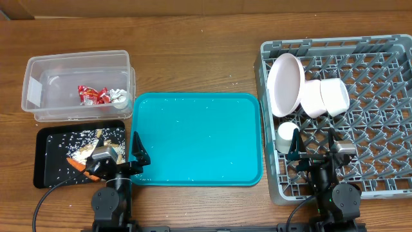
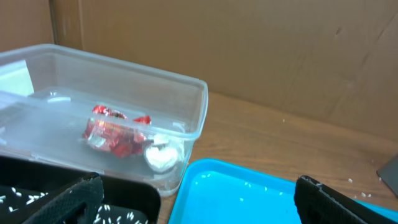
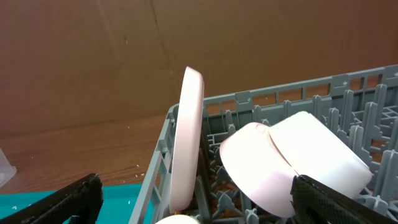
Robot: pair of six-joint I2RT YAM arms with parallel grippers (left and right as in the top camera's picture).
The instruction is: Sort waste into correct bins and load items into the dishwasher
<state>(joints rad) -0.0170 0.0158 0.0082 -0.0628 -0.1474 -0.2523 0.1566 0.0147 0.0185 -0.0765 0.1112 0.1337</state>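
Flanking the teal tray (image 1: pixel 196 138), L gripper (image 2: pixel 198 186) by the black tray (image 1: pixel 46 164) & R gripper (image 3: pixel 196 186) over the rack (image 1: pixel 386 116) are seen open, empty.

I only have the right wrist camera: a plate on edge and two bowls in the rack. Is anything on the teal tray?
Observer: No dishes or waste. The teal tray holds only tiny white specks.
Operator: Where is the wrapper?
Observer: The red wrapper lies in the clear tub, with a white paper ball right beside it.
Operator: And the scraps?
Observer: The food scraps sit on the black tray, with an orange carrot piece at their near edge.
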